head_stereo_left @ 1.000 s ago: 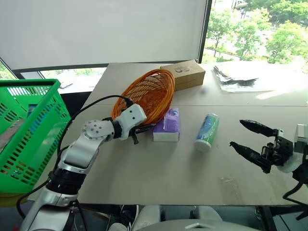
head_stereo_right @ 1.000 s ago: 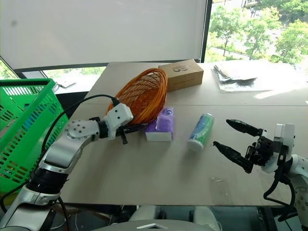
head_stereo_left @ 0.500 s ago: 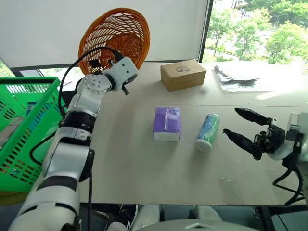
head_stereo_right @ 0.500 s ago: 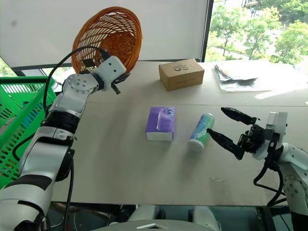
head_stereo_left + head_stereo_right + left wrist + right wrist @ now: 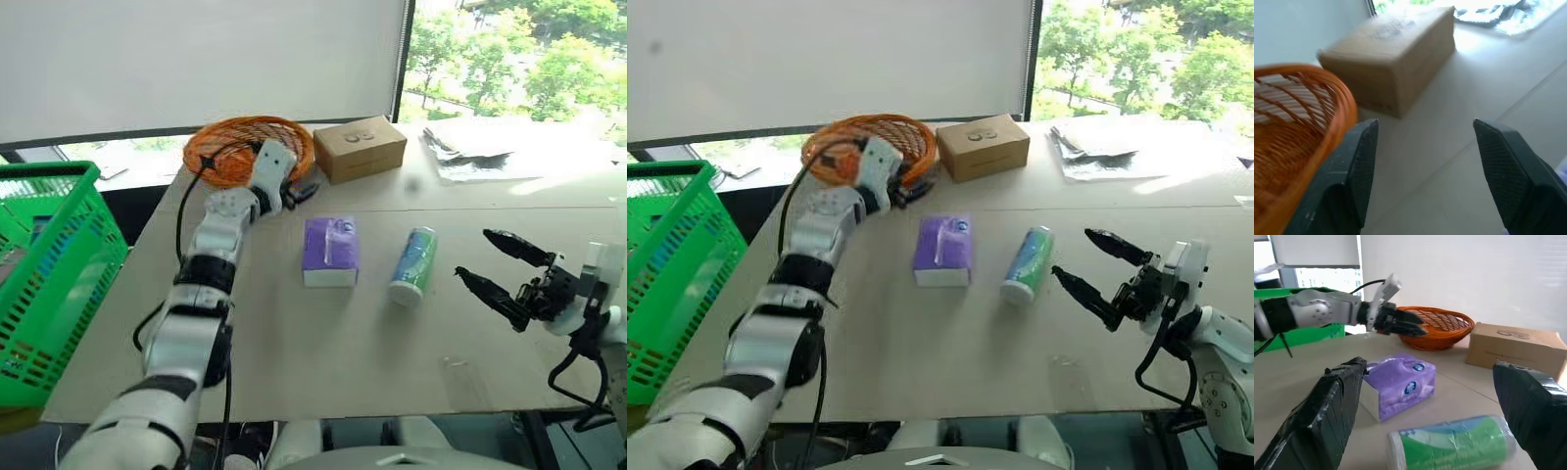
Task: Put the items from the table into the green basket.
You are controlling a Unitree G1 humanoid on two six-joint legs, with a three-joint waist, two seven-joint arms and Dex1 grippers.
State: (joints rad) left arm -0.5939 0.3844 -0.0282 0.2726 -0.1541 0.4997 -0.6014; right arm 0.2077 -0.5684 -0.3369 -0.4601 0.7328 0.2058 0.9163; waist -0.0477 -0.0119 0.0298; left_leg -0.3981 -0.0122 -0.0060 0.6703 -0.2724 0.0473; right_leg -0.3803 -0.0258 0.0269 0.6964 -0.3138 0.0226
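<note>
Both empty: left tool [image 5: 302, 190] gapes beside the orange wicker basket [image 5: 231, 150]; right tool [image 5: 502, 268] spread wide near the canister [image 5: 414, 264]

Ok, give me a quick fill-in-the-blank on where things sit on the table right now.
1. The tissue pack lies between the left claw and the ____.
2. The orange wicker basket sits beside the brown ____.
3. The right claw has its jaws ____, short of the canister.
4. The green basket stands off the table's ____ side.

Missing: canister; box; open; left
</note>
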